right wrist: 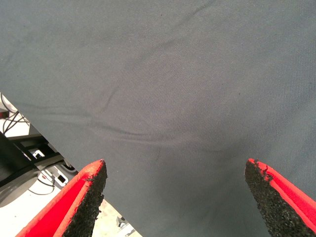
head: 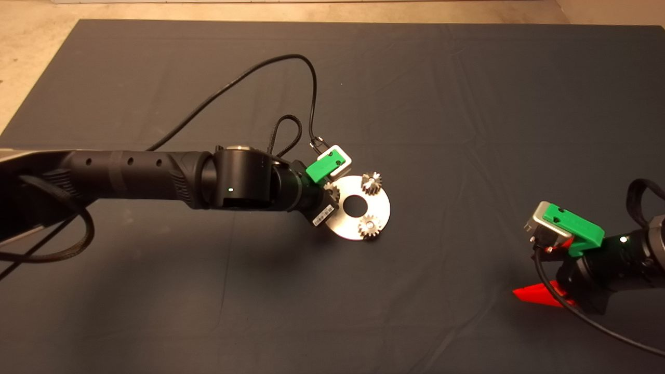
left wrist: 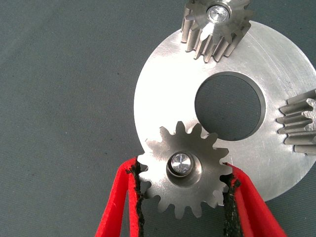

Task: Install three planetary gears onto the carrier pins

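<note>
Dark mat (head: 467, 104), creased, fills the frame; tan floor (head: 31, 62) shows from 9 to 1 o'clock.

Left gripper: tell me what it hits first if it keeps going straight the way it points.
The left gripper points down at the disc. Between its fingers sits a gear on a pin, so it would likely press that gear onto the disc first, though depth is unclear.

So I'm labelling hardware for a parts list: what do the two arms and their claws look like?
Both arms are black, ribbed tubes with a small green light. Each carries a green claw mount and a grey camera block with black braided cable. The left claw and right claw have red fingers with rough black pads.
</note>
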Robot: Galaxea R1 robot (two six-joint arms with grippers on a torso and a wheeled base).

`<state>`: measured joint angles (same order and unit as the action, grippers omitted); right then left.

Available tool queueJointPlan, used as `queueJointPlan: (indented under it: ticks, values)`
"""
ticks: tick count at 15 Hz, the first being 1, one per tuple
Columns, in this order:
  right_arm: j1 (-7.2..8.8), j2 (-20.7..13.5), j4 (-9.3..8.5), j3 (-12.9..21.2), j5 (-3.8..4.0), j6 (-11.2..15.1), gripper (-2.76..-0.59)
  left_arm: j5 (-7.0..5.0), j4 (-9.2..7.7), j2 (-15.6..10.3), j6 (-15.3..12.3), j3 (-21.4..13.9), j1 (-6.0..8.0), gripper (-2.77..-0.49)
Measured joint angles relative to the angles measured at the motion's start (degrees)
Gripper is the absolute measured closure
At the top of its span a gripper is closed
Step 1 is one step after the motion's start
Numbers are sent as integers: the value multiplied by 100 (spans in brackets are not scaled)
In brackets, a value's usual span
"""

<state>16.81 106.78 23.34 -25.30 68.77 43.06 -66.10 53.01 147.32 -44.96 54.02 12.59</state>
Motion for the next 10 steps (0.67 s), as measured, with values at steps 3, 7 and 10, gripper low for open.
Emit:
queueJointPlan:
  ticks: [3,7,10]
  values:
    - [0,1,0,0,0,1,-207,0,-2,0,1,0,-2,-82]
    - [0,1,0,0,-2,0,-207,-13,-4,2,4,0,-2,-94]
    - [0,2,0,0,-2,0,-207,-38,7,-2,4,0,-2,-117]
